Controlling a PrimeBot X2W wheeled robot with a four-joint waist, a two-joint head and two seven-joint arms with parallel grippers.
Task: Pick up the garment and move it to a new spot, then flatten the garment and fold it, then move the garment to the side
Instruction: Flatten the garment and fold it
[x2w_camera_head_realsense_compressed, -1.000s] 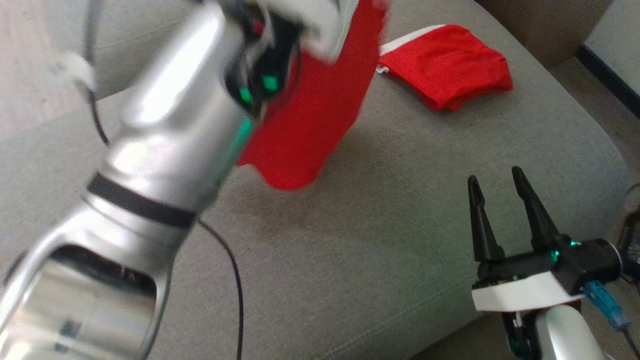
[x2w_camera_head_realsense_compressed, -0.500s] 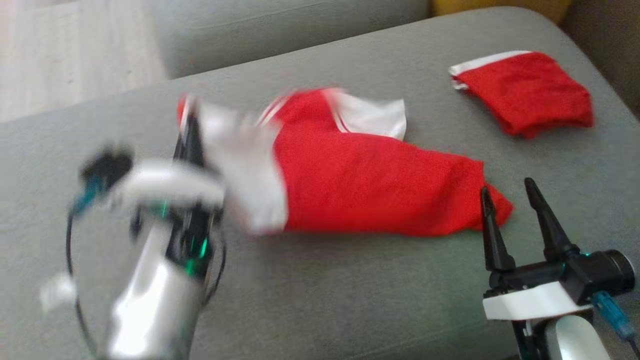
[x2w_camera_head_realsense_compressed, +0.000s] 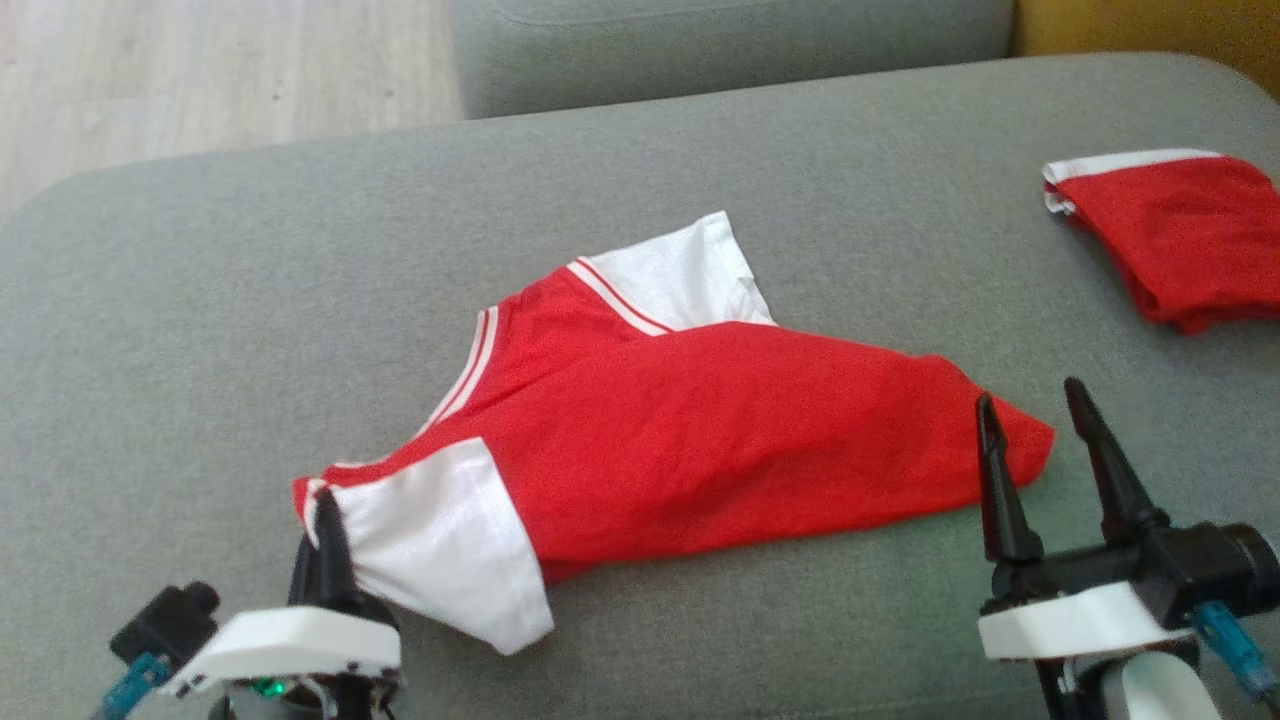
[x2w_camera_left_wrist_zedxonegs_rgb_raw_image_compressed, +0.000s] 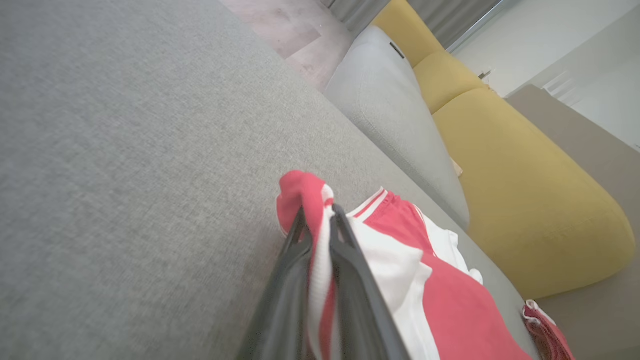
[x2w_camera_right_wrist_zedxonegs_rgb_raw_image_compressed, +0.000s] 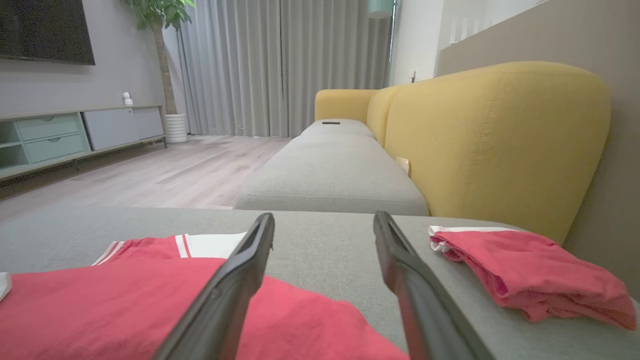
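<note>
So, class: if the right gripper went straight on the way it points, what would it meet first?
Probably nothing soon: the open right gripper points over bare grey cushion, between the red shirt and the folded red garment. Its height above the cushion is unclear.

Bottom centre: left gripper (x2w_camera_left_wrist_zedxonegs_rgb_raw_image_compressed: 320, 215), fingers pinched on a red-and-white edge of the garment (x2w_camera_left_wrist_zedxonegs_rgb_raw_image_compressed: 450, 305), which trails toward lower right. Grey cushion (x2w_camera_left_wrist_zedxonegs_rgb_raw_image_compressed: 125, 175) across the left. Yellow backrest (x2w_camera_left_wrist_zedxonegs_rgb_raw_image_compressed: 525, 190) at right. Second red piece (x2w_camera_left_wrist_zedxonegs_rgb_raw_image_compressed: 547, 332) in the lower right corner.
</note>
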